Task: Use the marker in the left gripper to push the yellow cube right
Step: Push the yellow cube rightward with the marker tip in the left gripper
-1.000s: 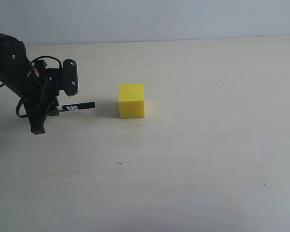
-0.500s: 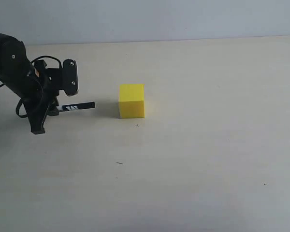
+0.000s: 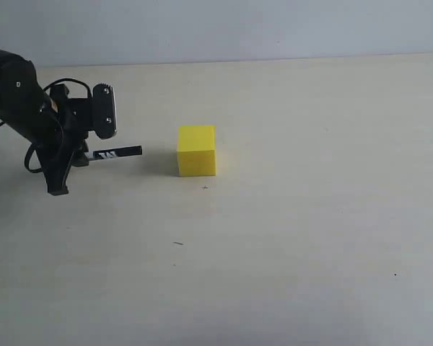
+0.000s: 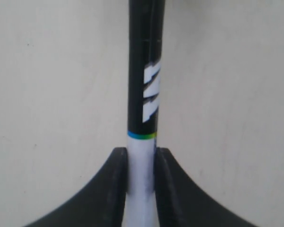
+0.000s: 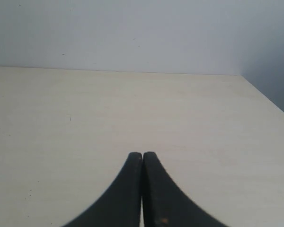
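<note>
The left tool (image 4: 141, 158) pinches the marker (image 4: 143, 94) by its white barrel, 2 black fingers pressed to either side and the black lettered end sticking out ahead. In the exterior view this tool works near the left edge of the counter (image 3: 310, 238). The marker lies roughly level and low over the surface, its free end aimed at the yellow cube (image 3: 196, 150). The cube sits flat toward the far edge, left of the middle, and a clear gap separates it from the marker's end, so there is no contact yet.

I judge the step in hand to be the approach. To do it well, hold the marker low and level, meet the cube's left face near its centre, then drive straight toward the right edge — an off-centre touch would likely spin the cube.

The left wrist view shows the grip closely but not the cube, while the exterior view shows the gap but hides the hold. Only the right wrist view shows the right tool (image 5: 142, 161) — fingers pressed together on nothing, over bare counter.
</note>
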